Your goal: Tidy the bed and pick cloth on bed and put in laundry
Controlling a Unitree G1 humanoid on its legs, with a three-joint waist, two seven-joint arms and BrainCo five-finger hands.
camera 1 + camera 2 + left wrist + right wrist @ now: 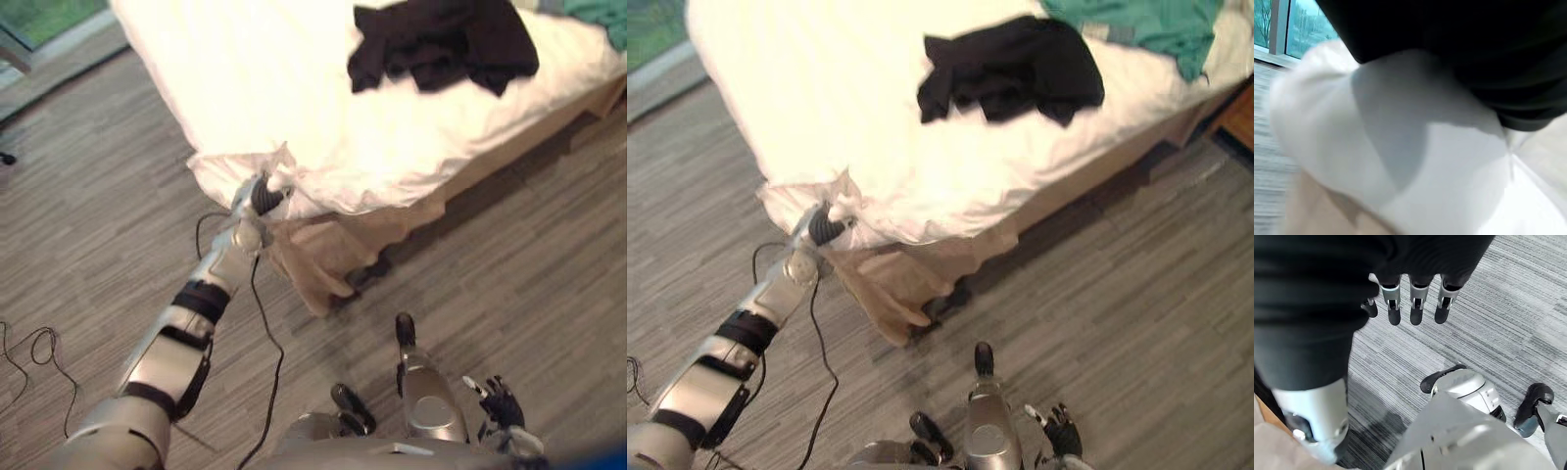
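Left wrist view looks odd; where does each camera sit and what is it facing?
Left eye view: head, looking down at the duvet and black cloth; left hand at the duvet's corner, right hand low.
Right eye view: head, alongside, same scene, more green cloth.
Left wrist view: left wrist, tight against the duvet; dark cover shows.
Right wrist view: right wrist, facing the floor; straight fingers show.
Shared: both eyes see both hands.

The left hand is moving, its fingers closing on the duvet at the near corner of the bed. A crumpled garment is lying on the bed beyond and to the right of that hand, with another cloth further right. The right hand is hanging over the floor, well apart from the bed.
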